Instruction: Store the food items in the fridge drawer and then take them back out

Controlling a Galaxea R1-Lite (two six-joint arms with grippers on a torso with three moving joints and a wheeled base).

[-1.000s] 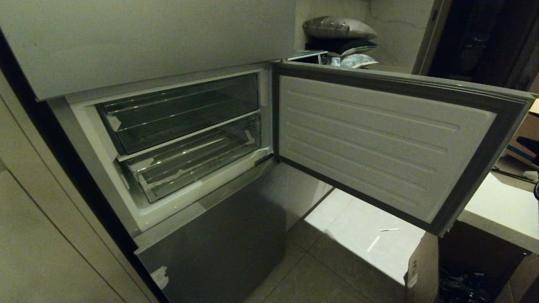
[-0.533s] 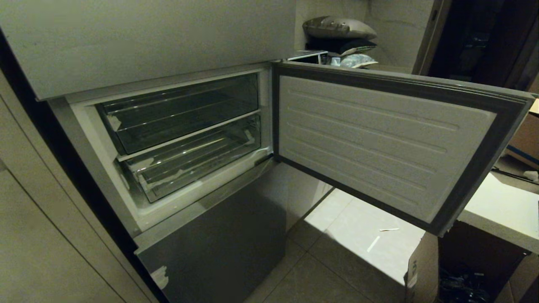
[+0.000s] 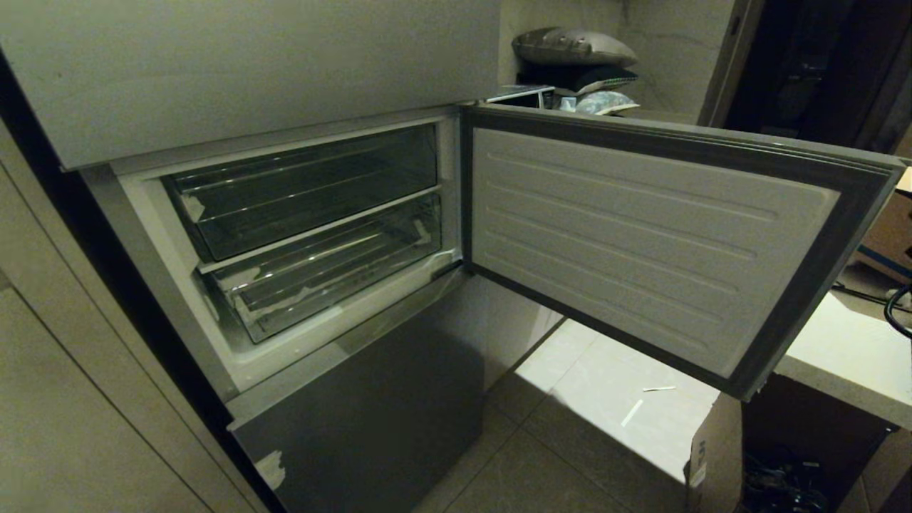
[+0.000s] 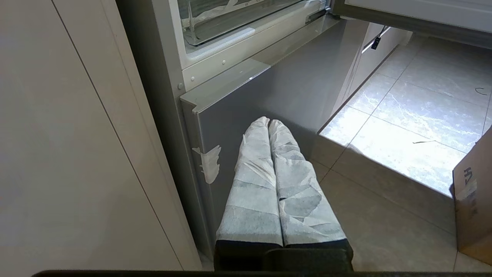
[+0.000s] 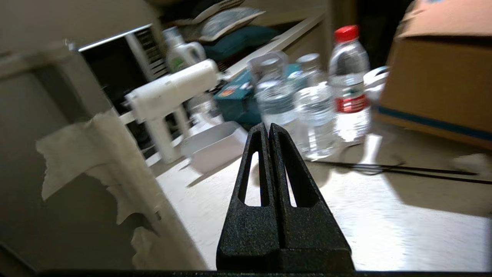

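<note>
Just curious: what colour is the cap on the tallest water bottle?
Red; the bottle cap shows best in the right wrist view.

Fridge drawer [image 3: 320, 274] sits below deeper tray [image 3: 306, 192], door [image 3: 641, 242] right.

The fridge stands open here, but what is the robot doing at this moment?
The fridge door is swung wide open, showing two clear drawers; the lower, shallower fridge drawer is pushed in and looks empty. No food is in view. The right tool is shut and empty, out over a counter with water bottles. The left tool is shut too, parked low before the grey lower panel.
</note>
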